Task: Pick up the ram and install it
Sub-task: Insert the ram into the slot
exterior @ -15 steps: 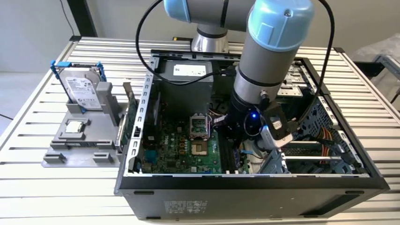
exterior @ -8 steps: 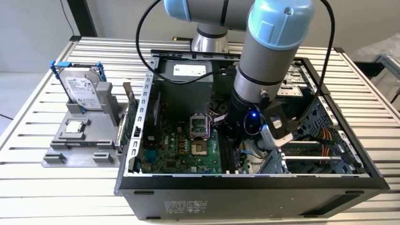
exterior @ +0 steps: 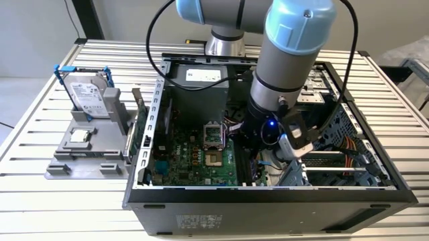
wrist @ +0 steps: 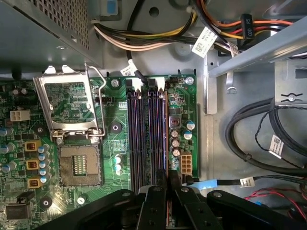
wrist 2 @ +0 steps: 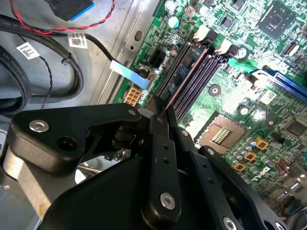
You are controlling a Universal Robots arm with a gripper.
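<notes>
Ram (wrist 2: 184, 79) stands on its thin edge between the gripper's (wrist 2: 158, 108) two black fingers (wrist 2: 159, 143), clamped there, and reaches away from the fingertips down into the memory slots (wrist: 146, 139) of the green motherboard (wrist: 110, 158). In the second wrist view it shows as a slim coppery edge running along the outermost dark slot; in the first wrist view the same edge (wrist: 167, 139) lies along the slot on the side of the small capacitors. Whether it is fully seated in the slot cannot be told.

Just beside the slots, on the far side from the held stick, sits the open processor socket (wrist: 79, 165) with its metal frame (wrist: 67, 103) lifted. On the stick's other side, close to the fingers, is a small tan connector (wrist: 185, 163), and beyond it grey case metal with black cables (wrist: 249, 129) looping over it.

In the exterior view the gripper (exterior: 258, 150) is lowered inside the open computer case (exterior: 268, 196), the arm (exterior: 288, 60) leaning over it. Well apart from the gripper, towards the exterior view's left, a grey holder (exterior: 87, 155) on the slatted table (exterior: 40, 201) carries a silver hard drive (exterior: 90, 95) standing upright and a small square chip (exterior: 80, 135) lying flat.
</notes>
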